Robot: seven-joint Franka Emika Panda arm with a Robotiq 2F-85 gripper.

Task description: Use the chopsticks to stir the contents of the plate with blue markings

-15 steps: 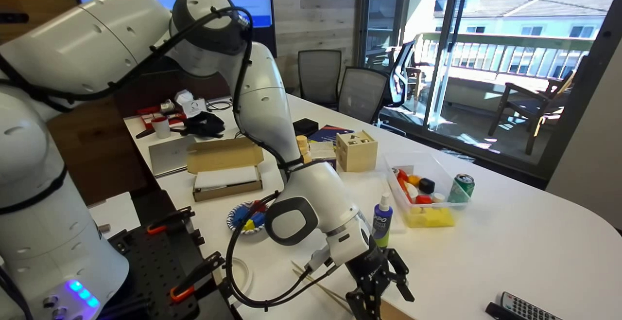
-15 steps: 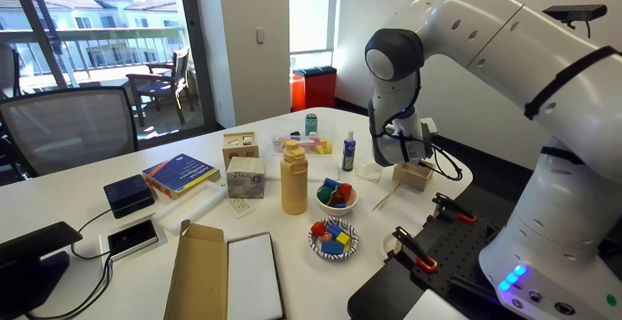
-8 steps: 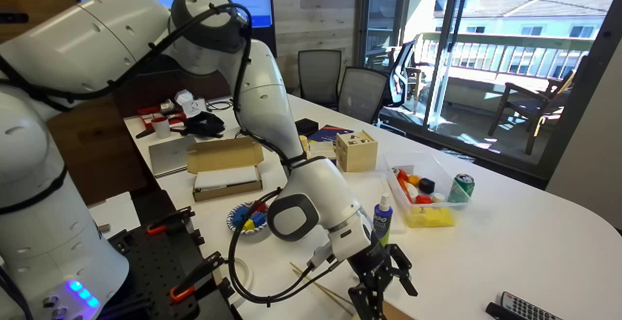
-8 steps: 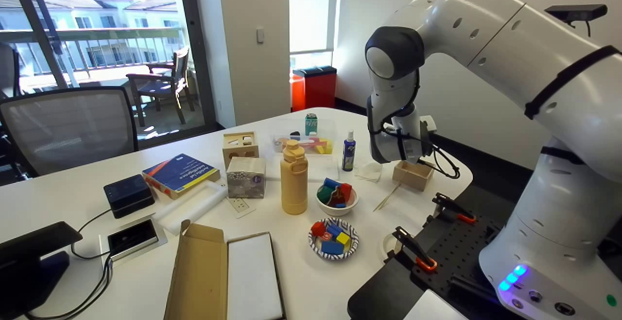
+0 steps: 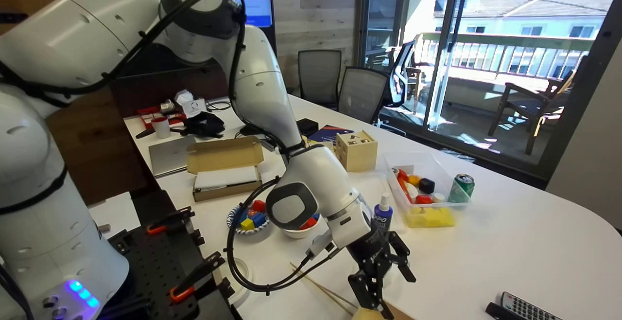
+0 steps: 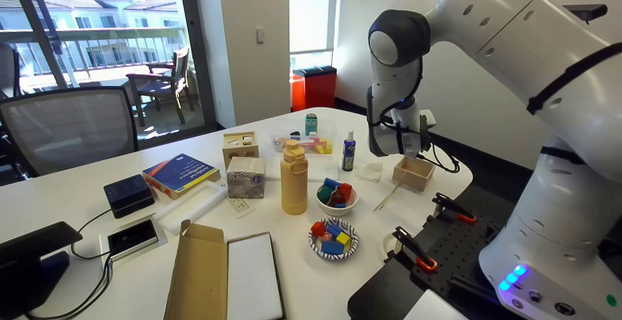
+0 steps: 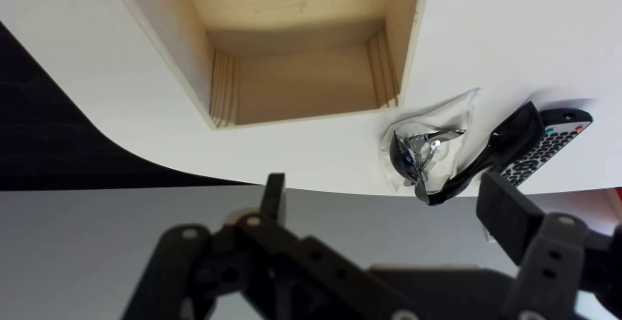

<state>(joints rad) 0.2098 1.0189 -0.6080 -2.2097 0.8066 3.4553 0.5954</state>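
The chopsticks (image 5: 324,288) are two thin pale sticks on the white table. They also show in an exterior view (image 6: 387,198), where their far ends reach the side of the wooden box (image 6: 412,178). The plate with blue markings (image 6: 334,257) holds red, blue and yellow blocks; it also shows in an exterior view (image 5: 230,223). My gripper (image 5: 400,294) is open and empty, above the wooden box and beyond the chopsticks' ends. In the wrist view the gripper's fingers (image 7: 384,186) are wide apart, and the wooden box's inside (image 7: 301,81) shows. The chopsticks are out of the wrist view.
A white bowl of blocks (image 6: 336,210) stands beside the plate. A spray bottle (image 6: 349,154) and a clear bin (image 5: 418,203) stand nearby. Wrapped cutlery (image 7: 422,157), a black utensil (image 7: 500,150) and a remote (image 7: 544,145) lie by the table edge.
The arm has risen a little, with the gripper still open. The white bowl now shows behind the arm in an exterior view. The chopsticks and the plate have not moved.
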